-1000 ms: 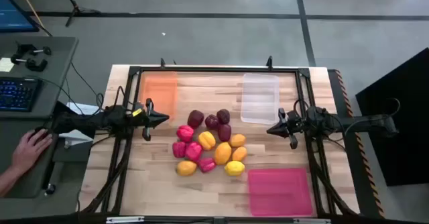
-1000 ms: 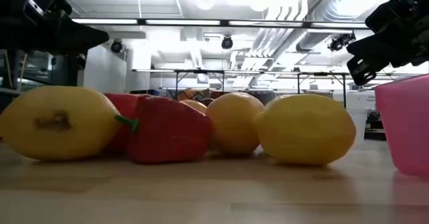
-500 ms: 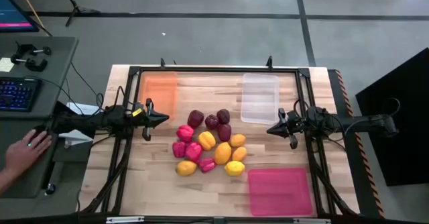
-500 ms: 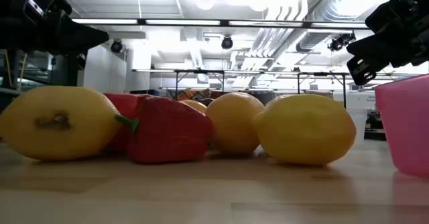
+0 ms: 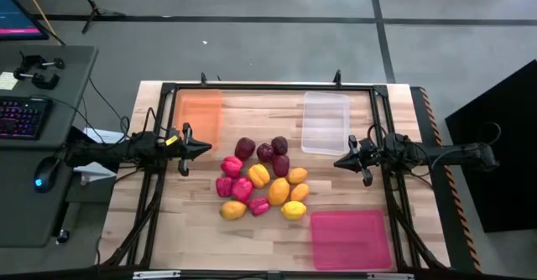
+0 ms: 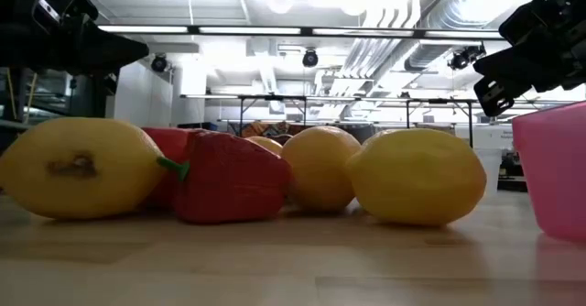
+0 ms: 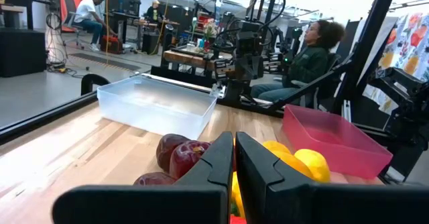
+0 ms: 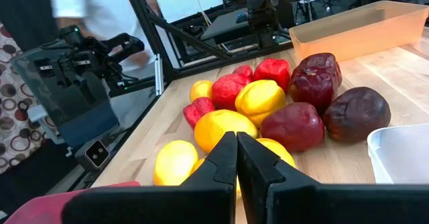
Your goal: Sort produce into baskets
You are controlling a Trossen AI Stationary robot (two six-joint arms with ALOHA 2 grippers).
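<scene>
Nothing moved on the table over that second: your left gripper [image 5: 204,148] and right gripper [image 5: 339,162] stayed shut, empty, at nine and three o'clock of the unsorted produce [image 5: 263,180]; sorting hadn't begun.

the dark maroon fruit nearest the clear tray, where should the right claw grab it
Grip the maroon fruit across its rounded middle, coming down from above. It sits at the pile's far edge, its side towards the clear tray bare of other fruit, while neighbours crowd its other sides. The shut right claw would probably need to open first.

Produce [image 5: 264,179]: dark maroon, red, yellow, orange. Baskets: translucent orange [image 5: 200,112] at 11 o'clock, clear [image 5: 325,122] at 1 o'clock, pink-magenta [image 5: 350,239] at 5 o'clock.
</scene>
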